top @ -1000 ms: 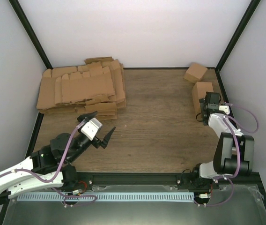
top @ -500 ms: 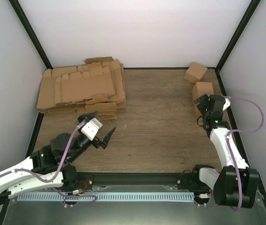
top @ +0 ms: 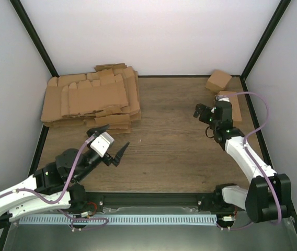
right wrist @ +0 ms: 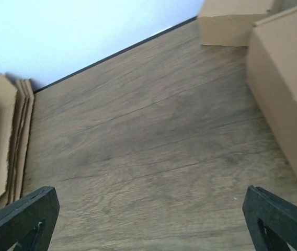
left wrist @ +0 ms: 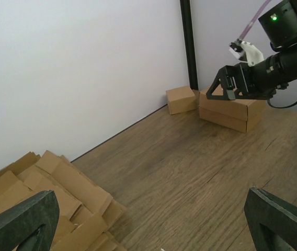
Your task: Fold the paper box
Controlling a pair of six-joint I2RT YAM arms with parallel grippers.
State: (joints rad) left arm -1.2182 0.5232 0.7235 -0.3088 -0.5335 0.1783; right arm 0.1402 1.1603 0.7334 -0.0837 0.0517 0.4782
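Dark wood-grain table (top: 174, 141). Far left: pile of flat cardboard blanks (top: 91, 99), loosely stacked, edges ragged. Far right corner: paper box (left wrist: 231, 111), closed and oblong, with a smaller folded box (top: 218, 80) just beside it, nearer the back wall.

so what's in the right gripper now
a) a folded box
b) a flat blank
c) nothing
C: the right gripper is open, and its wrist view shows only bare table ahead of it, with the box off to one side, untouched.
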